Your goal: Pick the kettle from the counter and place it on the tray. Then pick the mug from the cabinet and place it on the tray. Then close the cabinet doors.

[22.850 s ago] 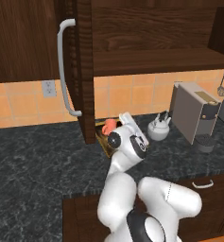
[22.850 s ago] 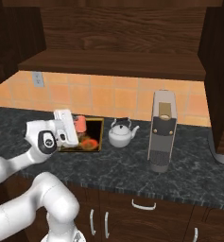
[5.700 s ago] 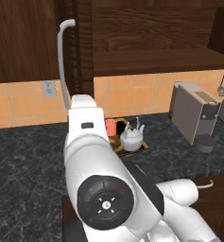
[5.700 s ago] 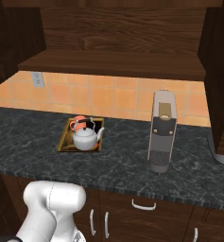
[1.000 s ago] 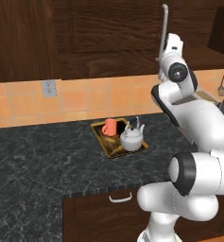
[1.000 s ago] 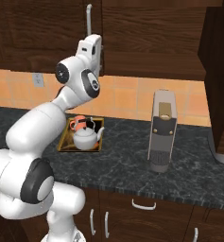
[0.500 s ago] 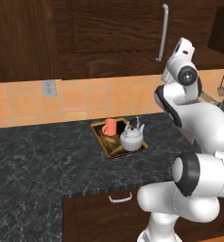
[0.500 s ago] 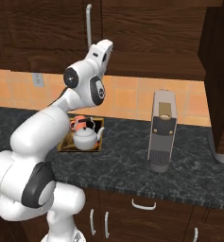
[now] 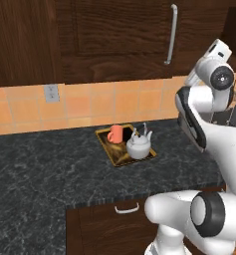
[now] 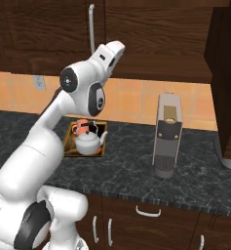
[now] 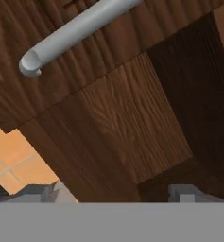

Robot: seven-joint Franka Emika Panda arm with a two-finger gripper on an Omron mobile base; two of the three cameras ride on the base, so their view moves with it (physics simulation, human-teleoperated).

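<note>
The gold-rimmed tray [image 9: 120, 158] lies on the dark marbled counter [image 9: 40, 169] below the cabinet. On it stand the white-grey kettle [image 9: 138, 146] and, right behind it, the orange mug [image 9: 115, 133]; both also show in the right base view, kettle [image 10: 90, 143] and mug [image 10: 79, 128]. My gripper [image 11: 116, 193] is open and holds nothing. It is raised in front of the cabinet's open right half, to the right of the dark brown door's silver bar handle [image 11: 71, 35]. That door [image 9: 119, 30] lies flat against the cabinet front.
A boxy grey appliance [image 10: 166, 141] stands on the counter right of the tray. A dark brown panel [image 10: 226, 73] juts out at the far right. A wall socket [image 9: 52, 92] sits on the orange tiled backsplash. Lower drawers [image 10: 147, 211] run under the counter edge.
My hand has moved to the right, away from the door's bar handle. The door is now shut and the kettle has gone from the counter onto the tray. The tray and mug have stayed where they were.
</note>
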